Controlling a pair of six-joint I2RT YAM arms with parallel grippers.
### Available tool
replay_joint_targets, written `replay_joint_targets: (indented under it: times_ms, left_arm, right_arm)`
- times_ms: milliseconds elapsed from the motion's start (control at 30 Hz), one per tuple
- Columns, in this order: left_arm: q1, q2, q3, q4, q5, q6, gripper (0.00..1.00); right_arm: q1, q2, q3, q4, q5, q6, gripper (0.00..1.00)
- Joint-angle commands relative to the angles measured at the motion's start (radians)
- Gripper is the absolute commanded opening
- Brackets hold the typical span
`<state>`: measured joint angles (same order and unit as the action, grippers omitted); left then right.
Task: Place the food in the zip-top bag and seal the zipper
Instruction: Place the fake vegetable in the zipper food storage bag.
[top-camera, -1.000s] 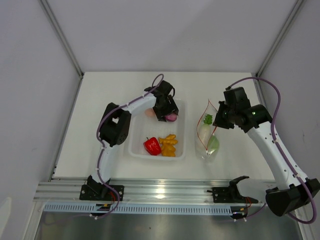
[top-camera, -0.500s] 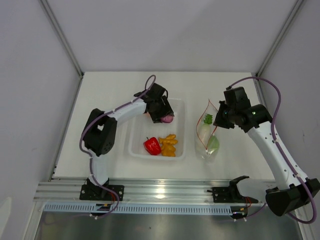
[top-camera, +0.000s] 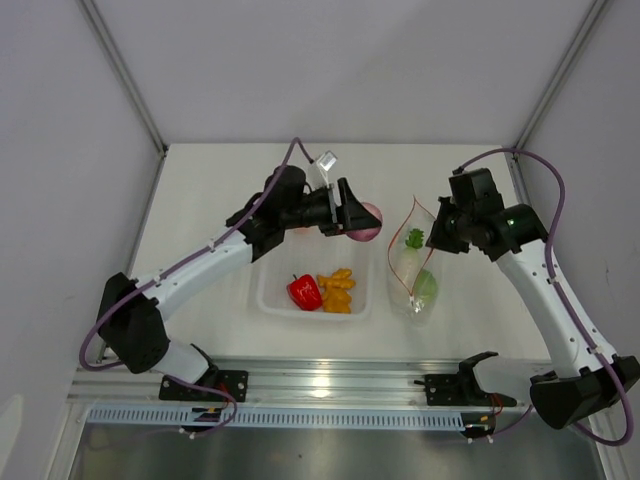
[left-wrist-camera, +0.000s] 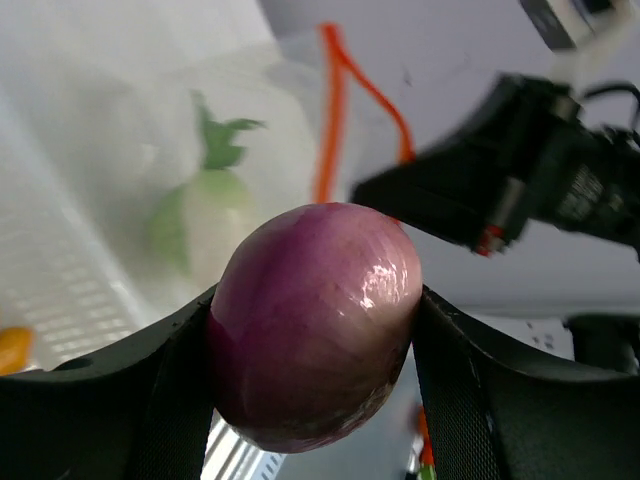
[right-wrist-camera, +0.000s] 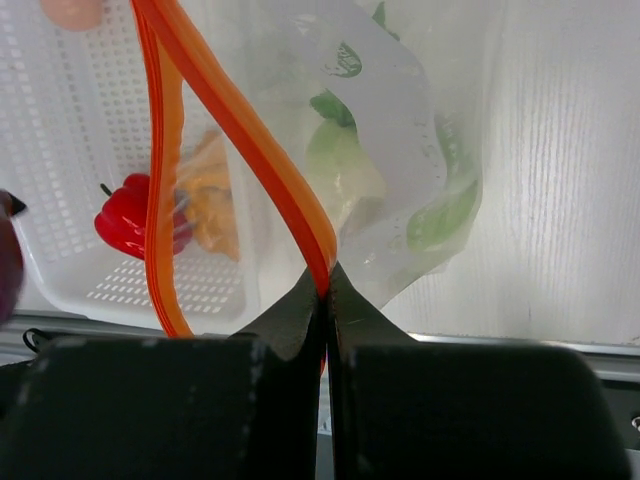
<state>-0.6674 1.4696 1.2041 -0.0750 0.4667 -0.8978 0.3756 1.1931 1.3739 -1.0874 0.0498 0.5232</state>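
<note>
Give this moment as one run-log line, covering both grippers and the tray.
left gripper: shut on purple onion | right gripper: shut on zipper, zip-top bag mouth open | tray: red pepper, orange-yellow piece, pink piece

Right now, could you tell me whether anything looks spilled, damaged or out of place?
Nothing stands out. The left claw holds the purple onion squarely high above the rim of the tray, the right claw pinches the zipper, holding the bag open at its mouth; the radish sits inside the bag, the red pepper in the tray.
</note>
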Motion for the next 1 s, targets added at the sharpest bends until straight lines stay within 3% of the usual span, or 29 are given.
replay_joint_targets:
  times_ms: [0, 233, 400, 700, 967]
  left_arm:
    - [-0.061, -0.005, 0.058, 0.103, 0.144, 0.068, 0.01]
    - [-0.141, -0.014, 0.120, 0.035, 0.055, 0.073, 0.01]
    - [-0.179, -0.006, 0.143, 0.052, 0.087, 0.049, 0.01]
    - [-0.271, -0.012, 0.156, -0.026, -0.049, 0.117, 0.04]
    - [-0.273, 0.076, 0.196, -0.140, -0.126, 0.137, 0.05]
  right_arm:
    - [0.009, -0.006, 0.063, -0.006, -0.025, 0.008, 0.00]
    - [0.043, 0.006, 0.071, -0.034, -0.007, 0.009, 0.00]
    - [0.051, 0.003, 0.068, -0.020, -0.008, 0.020, 0.00]
    - [0.057, -0.007, 0.063, -0.014, -0.015, 0.031, 0.00]
    - [0.065, -0.033, 0.077, -0.017, -0.030, 0.050, 0.00]
